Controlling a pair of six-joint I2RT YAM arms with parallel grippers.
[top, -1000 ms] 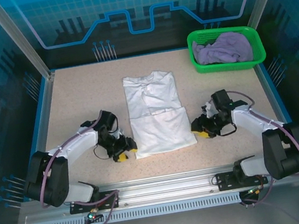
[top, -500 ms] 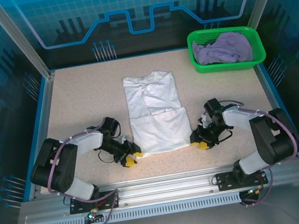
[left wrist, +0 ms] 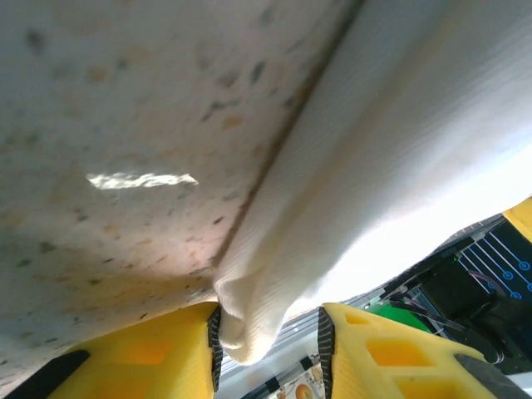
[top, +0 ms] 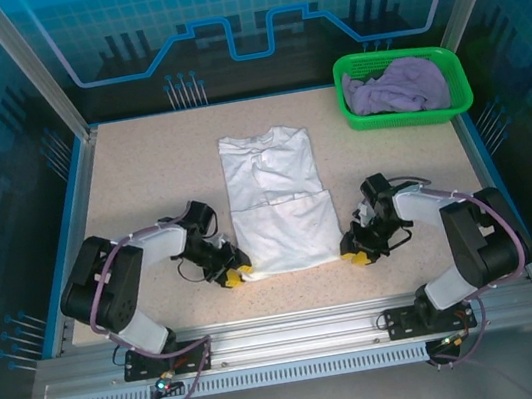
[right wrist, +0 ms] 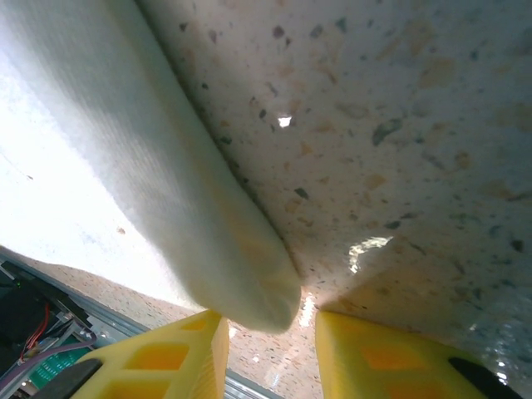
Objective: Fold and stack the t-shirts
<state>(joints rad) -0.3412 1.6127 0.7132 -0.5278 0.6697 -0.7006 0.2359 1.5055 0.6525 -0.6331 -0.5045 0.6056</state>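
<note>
Yellow-tipped left end effector (left wrist: 268, 345) and right end effector (right wrist: 270, 337) are held apart at the near corners of the white t-shirt (top: 281, 212), laid on the surface (top: 140, 169), probably so both corners get pinched together for the next fold.

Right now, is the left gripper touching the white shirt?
Touching. Left wrist view: a corner of the white shirt hangs inside the left gripper, lying against one yellow finger.

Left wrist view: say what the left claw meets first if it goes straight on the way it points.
The white t-shirt: its folded corner hangs between the left claw's yellow fingers, so contact probably comes almost at once.
</note>
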